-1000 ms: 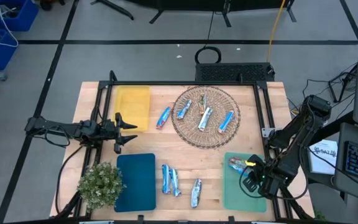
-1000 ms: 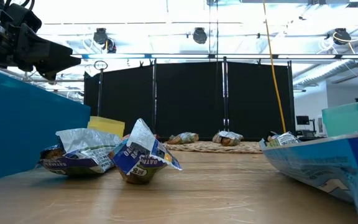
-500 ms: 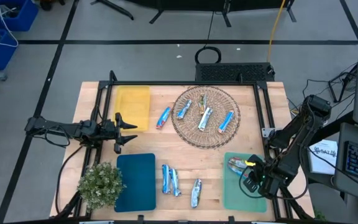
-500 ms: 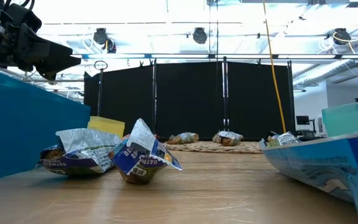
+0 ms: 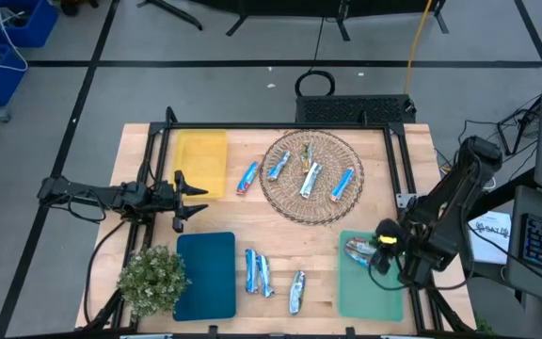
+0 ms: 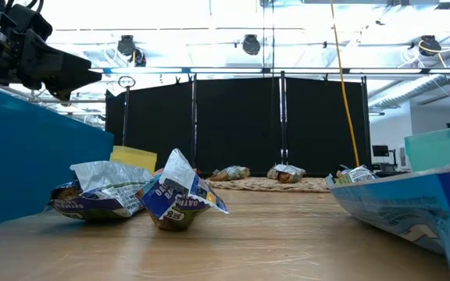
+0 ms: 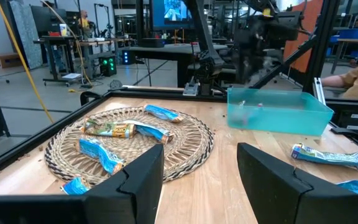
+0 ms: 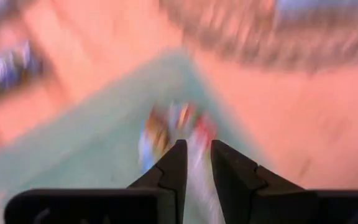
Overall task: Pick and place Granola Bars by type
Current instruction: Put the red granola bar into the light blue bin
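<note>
A grey-floored workshop surrounds the wooden worktop (image 5: 280, 212), with black curtains behind it in the low view. Largest on the worktop is the round wicker basket (image 5: 311, 176) at the far middle, carrying four Granola Bars (image 5: 310, 179), their long axes running roughly far to near, some tilted. A teal bin (image 5: 206, 274) lies at the near left edge beside a small potted plant (image 5: 151, 279) at the near left corner. A yellow bin (image 5: 201, 162) lies at the far left, and a green bin (image 5: 363, 278) at the near right corner.

One blue bar (image 5: 247, 177) lies on bare wood between yellow bin and basket, slanted. Three more (image 5: 258, 273) lie near the front edge right of the teal bin, long axes mostly far to near. A blue-and-white bar (image 5: 358, 250) lies in the green bin's far end, long axis roughly across.

The left gripper (image 5: 194, 200) hangs at the left edge by the yellow bin, fingers (image 7: 272, 180) apart, empty. The right gripper (image 5: 381, 250) sits above the green bin just beside the blue-and-white bar, fingers (image 8: 173, 167) nearly together, nothing visibly between them.
</note>
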